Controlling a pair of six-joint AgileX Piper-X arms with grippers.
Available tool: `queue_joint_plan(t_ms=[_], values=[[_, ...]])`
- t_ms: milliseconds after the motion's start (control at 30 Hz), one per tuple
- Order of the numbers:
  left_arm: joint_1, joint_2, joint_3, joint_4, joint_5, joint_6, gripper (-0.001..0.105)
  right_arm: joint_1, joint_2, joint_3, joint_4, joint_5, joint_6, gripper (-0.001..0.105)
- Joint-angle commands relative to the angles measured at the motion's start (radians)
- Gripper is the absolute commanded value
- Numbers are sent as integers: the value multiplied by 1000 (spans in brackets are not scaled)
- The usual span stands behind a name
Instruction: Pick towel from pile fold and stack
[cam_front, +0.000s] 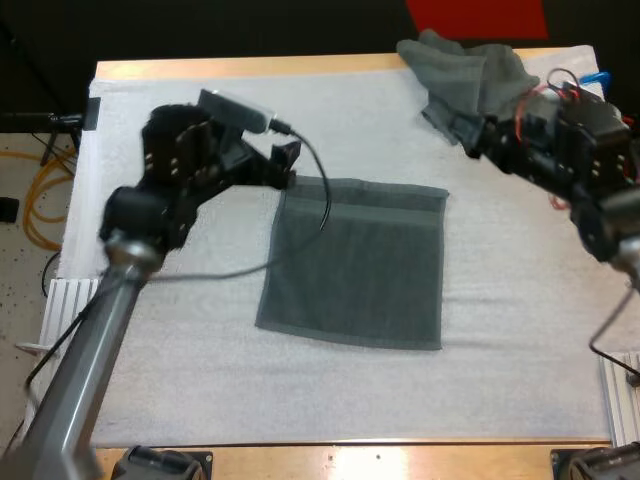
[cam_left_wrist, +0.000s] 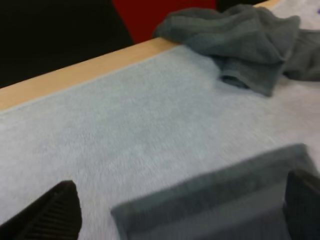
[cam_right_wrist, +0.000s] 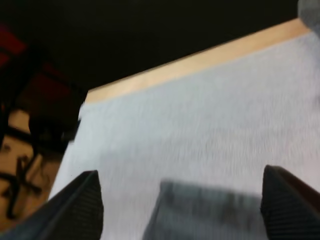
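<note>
A dark grey-green towel (cam_front: 355, 265) lies spread flat in the middle of the white mat (cam_front: 180, 340). A crumpled pile of towels (cam_front: 465, 80) sits at the mat's far right corner. My left gripper (cam_front: 287, 165) hovers at the flat towel's far left corner, open; in the left wrist view its fingers (cam_left_wrist: 55, 215) stand wide apart over that towel's corner (cam_left_wrist: 210, 205), with the pile (cam_left_wrist: 240, 40) beyond. My right gripper (cam_front: 478, 140) hangs just beside the pile, open. Its fingers (cam_right_wrist: 80, 205) stand apart above the mat, the flat towel's edge (cam_right_wrist: 210, 215) between them.
The table's wooden far edge (cam_front: 250, 68) runs behind the mat, with dark space past it. Bare mat lies in front of the flat towel and to its left and right.
</note>
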Motion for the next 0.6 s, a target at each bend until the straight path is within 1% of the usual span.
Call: queue_joint_plan(t_ms=[0, 33, 100, 133, 200, 267, 333, 433, 500, 533, 567], values=[[0, -32, -8, 50, -3, 4, 80, 8, -46, -9, 80, -11, -41, 64], [0, -57, -8, 82, -3, 4, 80, 12, -70, -9, 112, -9, -52, 64], [0, -116, -8, 165, -3, 7, 80, 33, -141, -9, 241, 18, -62, 64], [0, -135, -8, 196, -3, 7, 80, 42, -159, -8, 282, 32, -63, 64], [0, -189, -3, 280, -3, 11, 80, 73, -222, 2, 398, 85, -76, 64], [0, -232, 14, 327, -3, 10, 80, 110, -278, 24, 490, 140, -84, 64], [0, -281, 48, 356, -3, 10, 80, 145, -331, 56, 553, 181, -84, 64], [0, -358, 116, 387, -3, 3, 80, 219, -417, 134, 634, 247, -58, 64], [0, -424, 187, 401, -3, -8, 80, 271, -476, 204, 667, 276, -4, 64], [0, -442, 210, 405, -3, -8, 80, 287, -498, 227, 669, 278, 12, 64], [0, -470, 245, 413, -3, -9, 80, 311, -522, 274, 668, 278, 49, 64]])
